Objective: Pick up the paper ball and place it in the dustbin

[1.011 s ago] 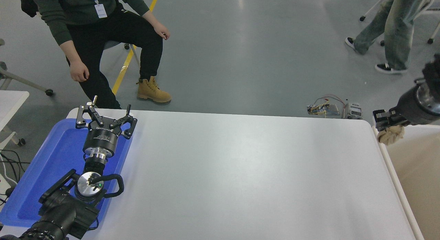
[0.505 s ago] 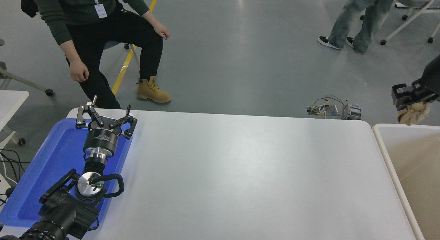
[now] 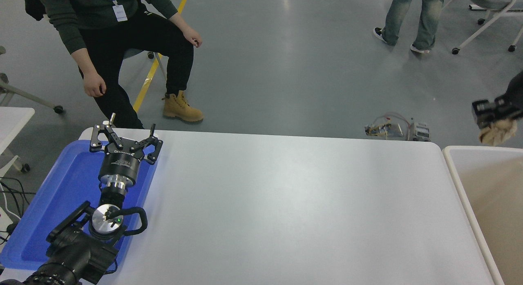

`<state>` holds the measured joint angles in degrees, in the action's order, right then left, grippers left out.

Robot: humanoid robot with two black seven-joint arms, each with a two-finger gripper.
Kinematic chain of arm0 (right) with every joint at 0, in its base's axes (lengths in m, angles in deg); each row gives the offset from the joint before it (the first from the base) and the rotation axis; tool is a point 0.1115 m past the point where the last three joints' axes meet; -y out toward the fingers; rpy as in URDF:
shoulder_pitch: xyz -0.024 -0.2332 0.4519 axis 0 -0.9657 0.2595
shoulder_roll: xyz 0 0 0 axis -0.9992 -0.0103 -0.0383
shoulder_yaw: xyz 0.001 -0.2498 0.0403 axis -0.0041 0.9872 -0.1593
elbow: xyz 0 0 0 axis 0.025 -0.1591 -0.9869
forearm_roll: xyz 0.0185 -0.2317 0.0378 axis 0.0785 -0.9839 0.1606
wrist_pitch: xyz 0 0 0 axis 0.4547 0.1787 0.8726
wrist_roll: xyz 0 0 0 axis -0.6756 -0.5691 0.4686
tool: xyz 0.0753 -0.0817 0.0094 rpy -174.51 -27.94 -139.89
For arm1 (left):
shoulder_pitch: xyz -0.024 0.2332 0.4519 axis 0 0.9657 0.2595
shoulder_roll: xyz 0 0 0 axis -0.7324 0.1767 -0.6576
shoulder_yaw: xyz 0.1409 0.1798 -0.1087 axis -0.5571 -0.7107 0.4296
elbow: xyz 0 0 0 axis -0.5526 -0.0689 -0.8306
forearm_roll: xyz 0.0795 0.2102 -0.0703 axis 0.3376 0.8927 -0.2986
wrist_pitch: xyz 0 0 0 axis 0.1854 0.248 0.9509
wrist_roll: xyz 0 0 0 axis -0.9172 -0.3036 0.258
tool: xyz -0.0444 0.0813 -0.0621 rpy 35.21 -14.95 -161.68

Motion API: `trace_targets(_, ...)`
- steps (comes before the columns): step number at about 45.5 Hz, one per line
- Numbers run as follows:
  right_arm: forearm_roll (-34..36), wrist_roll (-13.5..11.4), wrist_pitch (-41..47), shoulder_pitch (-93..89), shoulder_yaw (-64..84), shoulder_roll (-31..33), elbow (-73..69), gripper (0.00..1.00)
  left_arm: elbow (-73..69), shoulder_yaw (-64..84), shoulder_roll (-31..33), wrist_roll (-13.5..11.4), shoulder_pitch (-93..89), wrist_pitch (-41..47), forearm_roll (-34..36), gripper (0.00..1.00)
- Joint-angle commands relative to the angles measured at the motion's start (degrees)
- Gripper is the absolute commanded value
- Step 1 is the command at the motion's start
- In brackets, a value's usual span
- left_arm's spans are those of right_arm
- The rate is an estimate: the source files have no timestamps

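Right pincer: mine (image 3: 492, 117), high at the right edge of the view, clamped on the paper ball (image 3: 497, 133), which hangs just under my fingertips.

Paper ball: off the surface (image 3: 286, 203) entirely, in the air beyond the dustbin's far rim; in this view it sits above that rim, not clearly over the beige inside.

Dustbin: at the lower right (image 3: 457, 183), hard against the surface's right end, mouth open and unobstructed as far as the view shows; much of it runs out of frame.

Left pincer: parked over the blue tray (image 3: 61, 195) at the lower left, fingers spread (image 3: 124, 144), holding nothing.

Step in hand: carrying the ball over the bin for release, as I judge it.

Doing it well: I should bring the ball nearer, over the middle of the beige inside, before letting go. Crumpled paper is light and may drift or bounce off a rounded rim, so a lower release seems wiser.

Grip: keep it firm until centred, then open fully so the wrinkles do not snag on a finger.

Risk: dropping now could land it on the floor behind the bin.
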<state>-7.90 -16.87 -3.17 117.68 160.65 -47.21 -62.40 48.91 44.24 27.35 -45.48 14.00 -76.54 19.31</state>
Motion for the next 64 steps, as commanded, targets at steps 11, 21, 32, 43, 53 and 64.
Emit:
trace_targets(11, 2.11, -0.15, -14.76, -40.48, -9.85, -0.17, 40.46, 0.00, -0.01, 0.02, 0.01, 0.00, 0.00, 0.00, 0.00, 1.00)
trace_targets(21, 2.28, -0.42, -22.41, -61.23, -23.74, -2.54, 57.95, 0.00, -0.01, 0.02, 0.01, 0.00, 0.00, 0.00, 0.00, 1.00)
trace_targets(32, 8.25, -0.42, -29.88, -73.19, -29.02, -4.83, 62.01, 0.00, -0.01, 0.02, 0.01, 0.00, 0.00, 0.00, 0.00, 1.00)
trace_targets(43, 15.73, -0.33, -37.27, -81.36, -30.60, -9.39, 64.81, 0.00, -0.01, -0.07, 0.01, 0.00, 0.00, 0.00, 0.00, 1.00)
trace_targets(53, 17.75, -0.33, -39.55, -86.99, -36.05, -12.47, 65.87, 0.00, -0.01, 0.02, 0.01, 0.00, 0.00, 0.00, 0.00, 1.00)
trace_targets(64, 17.75, -0.33, -39.73, -88.84, -37.11, -13.53, 65.87, 0.00, -0.01, 0.02, 0.01, 0.00, 0.00, 0.00, 0.00, 1.00)
